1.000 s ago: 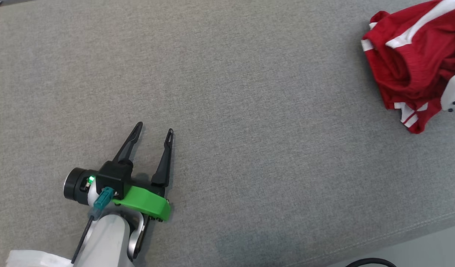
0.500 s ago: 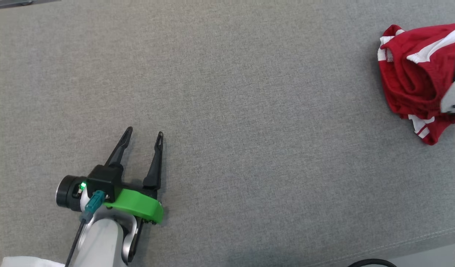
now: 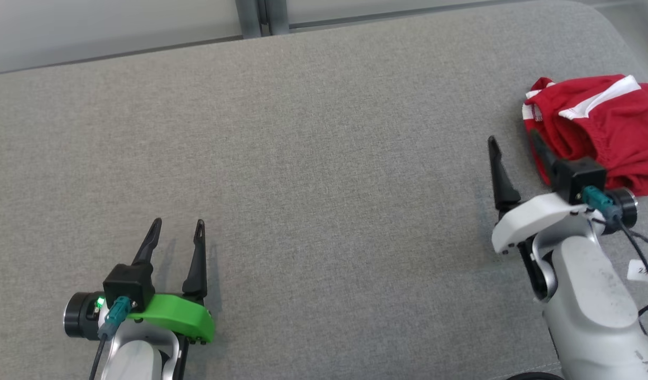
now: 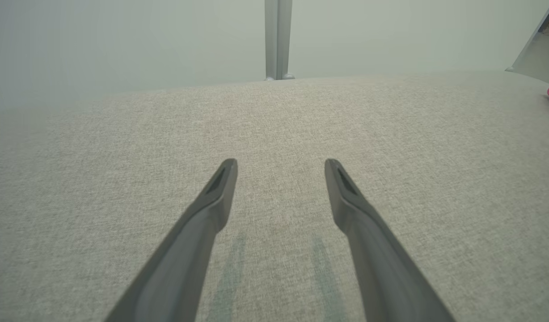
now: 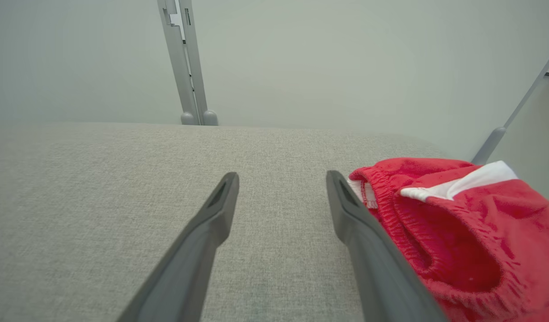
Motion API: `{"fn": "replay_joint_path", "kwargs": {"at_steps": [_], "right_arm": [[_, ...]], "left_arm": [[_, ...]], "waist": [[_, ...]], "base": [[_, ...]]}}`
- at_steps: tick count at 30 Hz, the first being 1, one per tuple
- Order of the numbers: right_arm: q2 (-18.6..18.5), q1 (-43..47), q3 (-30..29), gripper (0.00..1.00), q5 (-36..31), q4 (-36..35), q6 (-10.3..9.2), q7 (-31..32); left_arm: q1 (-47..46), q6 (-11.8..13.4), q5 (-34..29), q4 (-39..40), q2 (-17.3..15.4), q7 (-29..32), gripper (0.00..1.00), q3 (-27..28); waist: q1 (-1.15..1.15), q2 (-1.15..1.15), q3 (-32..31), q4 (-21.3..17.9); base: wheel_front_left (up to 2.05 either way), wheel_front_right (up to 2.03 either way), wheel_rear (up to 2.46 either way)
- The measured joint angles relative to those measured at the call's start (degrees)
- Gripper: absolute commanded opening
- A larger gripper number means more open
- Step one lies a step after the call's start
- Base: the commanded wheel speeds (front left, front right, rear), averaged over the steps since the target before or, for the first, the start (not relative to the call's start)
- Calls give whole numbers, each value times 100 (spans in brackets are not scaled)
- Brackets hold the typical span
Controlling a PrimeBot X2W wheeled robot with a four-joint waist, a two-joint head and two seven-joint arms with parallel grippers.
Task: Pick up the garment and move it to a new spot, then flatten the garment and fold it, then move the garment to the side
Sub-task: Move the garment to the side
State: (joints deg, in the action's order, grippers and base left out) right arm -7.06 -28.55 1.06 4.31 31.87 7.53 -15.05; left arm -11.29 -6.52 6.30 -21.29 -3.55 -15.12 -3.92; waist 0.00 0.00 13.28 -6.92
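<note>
Grey fabric surface (image 3: 324, 174); pale wall (image 5: 346, 58) behind; grey metal post (image 5: 185, 62).

The garment (image 3: 603, 124) is red knit cloth with white stripes and a gathered elastic waistband; it lies folded into a compact, somewhat rumpled bundle; it rests on the grey fabric top of the desk (image 3: 313, 158), close to the desk's far right rounded corner; a white stripe crosses the bundle's top; white trim and a deep hollow fold show on the side facing the desk's middle.
</note>
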Motion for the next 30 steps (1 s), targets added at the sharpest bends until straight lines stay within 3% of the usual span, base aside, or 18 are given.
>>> {"fn": "replay_joint_path", "kwargs": {"at_steps": [11,30], "right_arm": [[281,806,80,100,203,-78,0,0],[425,1440,8,100,-549,-372,0,0]], "left_arm": [[179,126,11,-297,51,-1,100,247],[456,302,93,-531,65,-1,100,389]], "waist": [[0,0,-566,293],[0,0,-1341,572]], "base": [[0,0,0],[0,0,0]]}}
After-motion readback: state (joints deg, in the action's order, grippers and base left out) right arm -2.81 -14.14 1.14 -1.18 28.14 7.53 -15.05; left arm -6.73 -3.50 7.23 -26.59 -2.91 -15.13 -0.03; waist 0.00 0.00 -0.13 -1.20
